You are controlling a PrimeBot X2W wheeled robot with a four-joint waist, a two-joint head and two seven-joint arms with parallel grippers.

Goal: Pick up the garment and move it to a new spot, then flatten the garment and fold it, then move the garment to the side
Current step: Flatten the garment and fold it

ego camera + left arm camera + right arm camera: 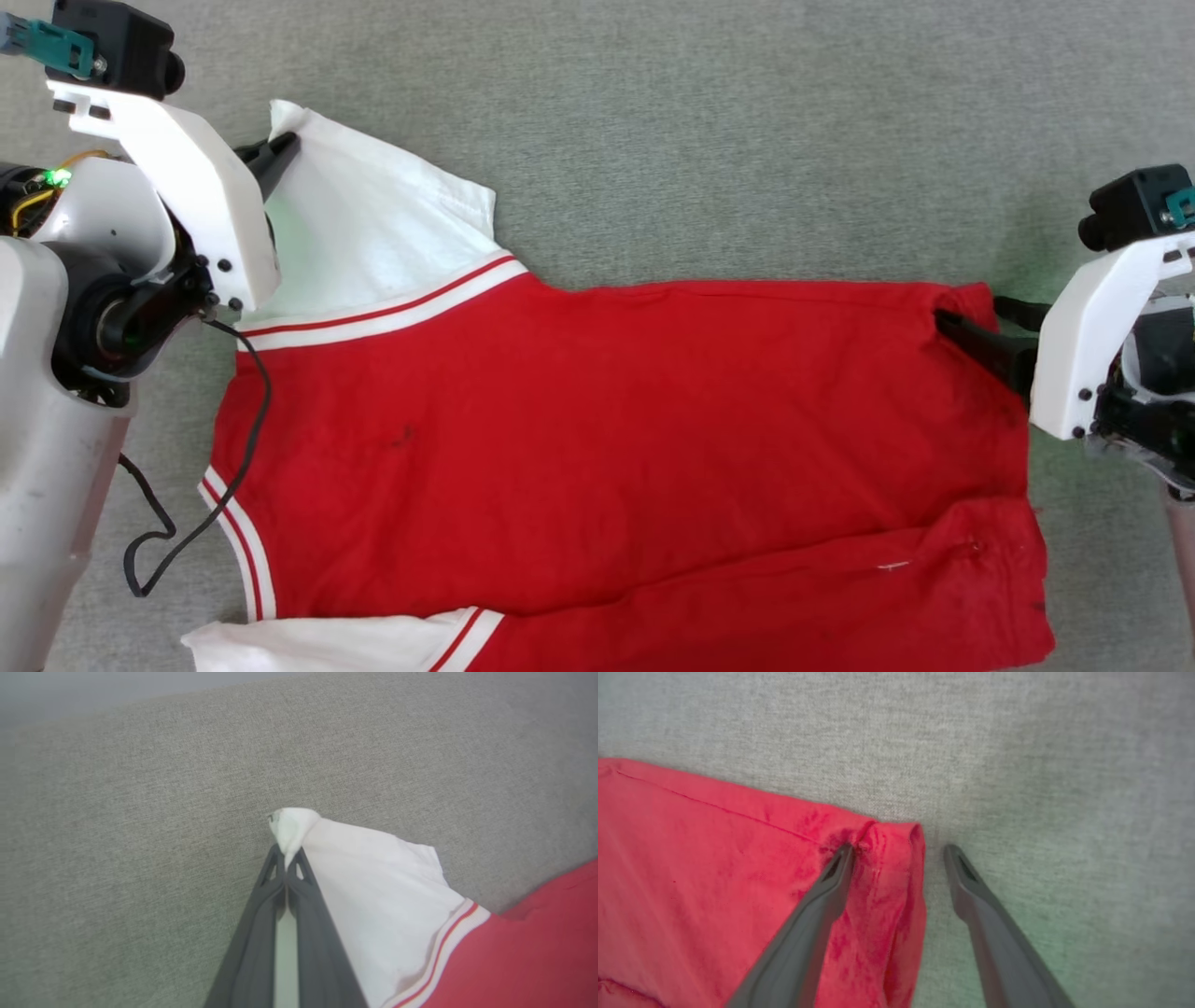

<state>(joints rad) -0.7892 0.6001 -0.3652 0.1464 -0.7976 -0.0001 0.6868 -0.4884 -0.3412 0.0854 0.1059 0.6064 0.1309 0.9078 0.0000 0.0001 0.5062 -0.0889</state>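
Grey woven bench (747,140) lies under everything. The garment (607,420) is spread flat on it, plain red side up, white sleeves toward my left. My left claw (285,856) is clenched on a sleeve corner. My right claw (899,851) is released, straddling the red hem corner.

Grey woven cloth surface under soft, even light

The grey woven cloth surface (709,140) lies flat and broad, a fine heathered weave of lighter and darker grey threads; light falls on the surface softly and evenly, leaving only faint, blurred shadows; a weak green tint (1055,914) colours one patch of the surface; beyond the surface's far edge, in the left wrist view, runs a paler, smoother grey band (93,695), too blurred to tell whether it is wall or floor
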